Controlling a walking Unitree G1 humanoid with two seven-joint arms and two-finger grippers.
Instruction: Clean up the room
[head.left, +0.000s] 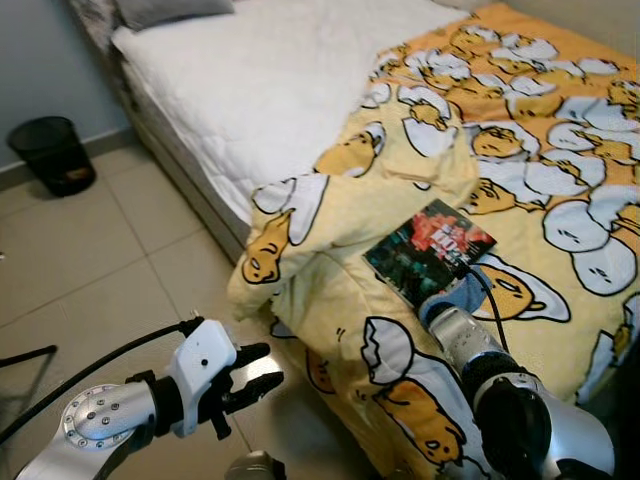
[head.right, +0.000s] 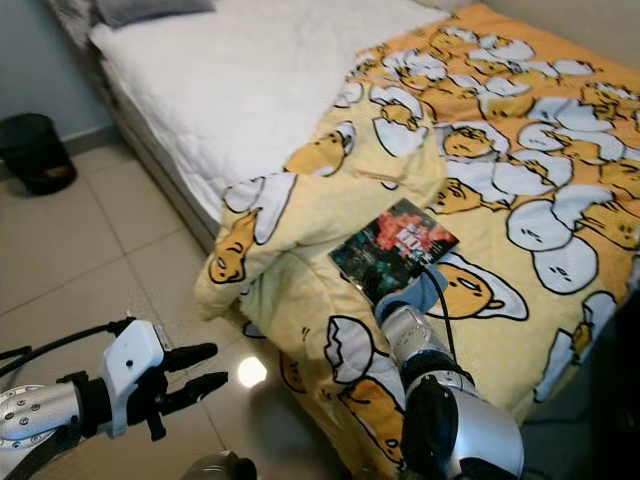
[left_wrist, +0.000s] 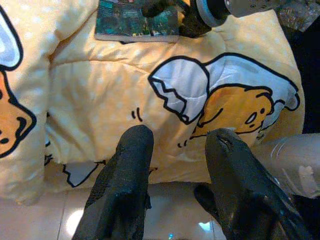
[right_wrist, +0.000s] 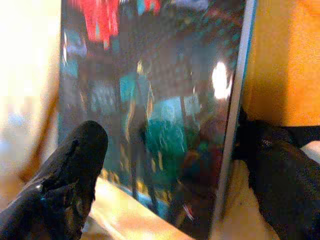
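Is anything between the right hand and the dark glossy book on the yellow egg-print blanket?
Nothing visible. The right hand is already at the dark glossy book, open fingers straddling its near corner.

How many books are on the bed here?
1: a book with a dark glossy cover lies on the yellow blanket near the bed's edge, at the right gripper. Blanket folds could hide others.

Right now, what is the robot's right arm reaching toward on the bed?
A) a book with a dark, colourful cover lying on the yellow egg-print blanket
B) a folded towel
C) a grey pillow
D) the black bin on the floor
A: the right gripper has its open black fingers on either side of the book, which lies on the yellow blanket; the left gripper hangs open over the floor beside the bed.
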